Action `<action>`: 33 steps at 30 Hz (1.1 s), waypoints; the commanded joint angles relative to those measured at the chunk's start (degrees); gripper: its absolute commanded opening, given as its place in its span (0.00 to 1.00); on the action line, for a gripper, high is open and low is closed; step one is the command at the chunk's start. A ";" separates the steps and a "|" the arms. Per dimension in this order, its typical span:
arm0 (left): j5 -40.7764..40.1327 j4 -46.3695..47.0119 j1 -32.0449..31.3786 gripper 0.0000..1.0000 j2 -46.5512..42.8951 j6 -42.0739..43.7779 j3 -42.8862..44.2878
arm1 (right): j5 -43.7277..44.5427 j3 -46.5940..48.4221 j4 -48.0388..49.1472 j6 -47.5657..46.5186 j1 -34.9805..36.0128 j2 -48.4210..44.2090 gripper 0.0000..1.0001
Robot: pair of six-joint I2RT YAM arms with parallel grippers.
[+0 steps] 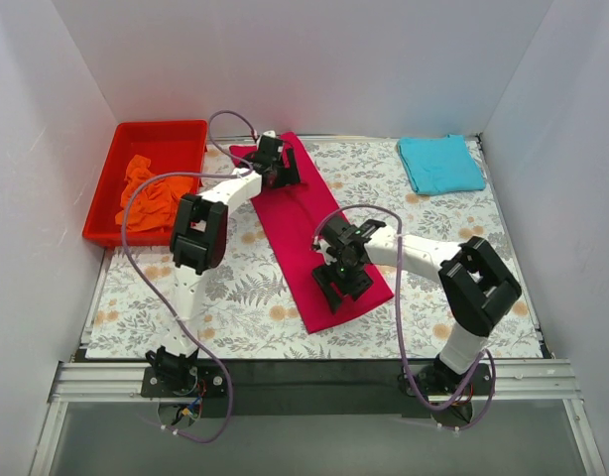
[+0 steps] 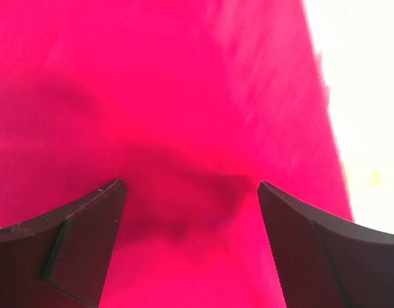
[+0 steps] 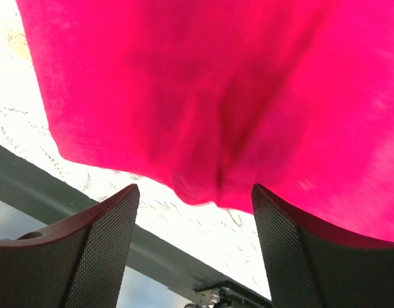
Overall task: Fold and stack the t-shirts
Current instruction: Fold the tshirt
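Crimson-pink t-shirt mid-fold, a strip from eleven to five o'clock; my left gripper and right gripper hover open and empty at its ends, so I judge pinching comes next.

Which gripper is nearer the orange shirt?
Left. The left gripper is over the pink shirt's far end, just right of the orange shirt in the red bin; the right gripper is at its near end.
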 commanded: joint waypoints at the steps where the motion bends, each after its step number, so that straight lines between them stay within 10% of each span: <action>1: 0.98 -3.44 -0.62 0.78 -13.58 -2.57 -8.16 | 3.89 1.52 -2.72 1.49 -4.84 -5.98 0.66; 17: 10.99 -17.61 -16.88 0.76 -51.03 -28.66 -59.21 | 4.16 -12.97 4.92 0.52 -25.52 -13.73 0.55; 33: 10.12 -13.91 -30.86 0.67 -51.49 -43.26 -65.05 | 2.13 -18.79 12.57 1.67 -26.66 -13.20 0.47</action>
